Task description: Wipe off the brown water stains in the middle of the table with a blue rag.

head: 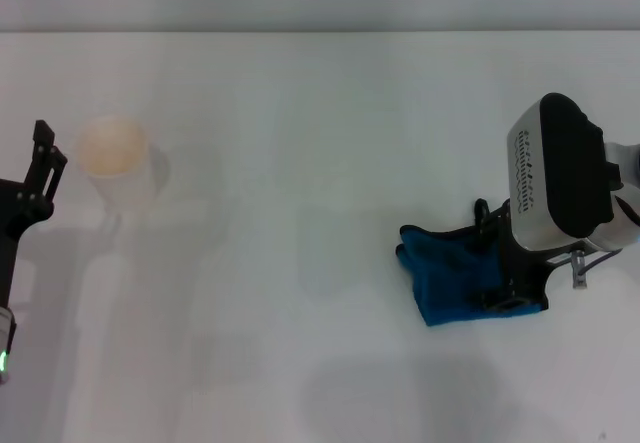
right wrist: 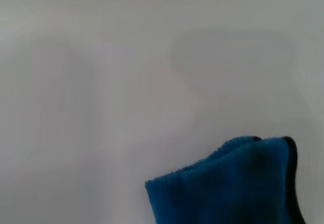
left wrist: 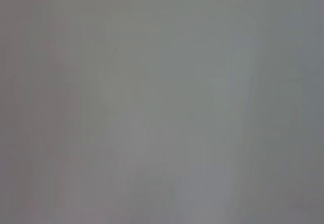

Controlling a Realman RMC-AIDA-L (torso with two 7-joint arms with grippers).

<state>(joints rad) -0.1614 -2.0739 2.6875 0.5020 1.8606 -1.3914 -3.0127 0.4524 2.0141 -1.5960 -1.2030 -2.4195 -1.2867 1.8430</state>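
Bright, even overhead light, faint soft shadows on the table (head: 300,113); left wrist view wholly blurred.

You see the blue rag (head: 455,273) bunched and folded on the white table (head: 300,163), at its right side, with black edging at the rim. No brown stain can be made out in the middle.

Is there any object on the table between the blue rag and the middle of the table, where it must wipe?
Nothing visible. The rag lies at the right gripper on the table's right side, and the surface from there to the middle is bare. The cup stands far left, near the left gripper.
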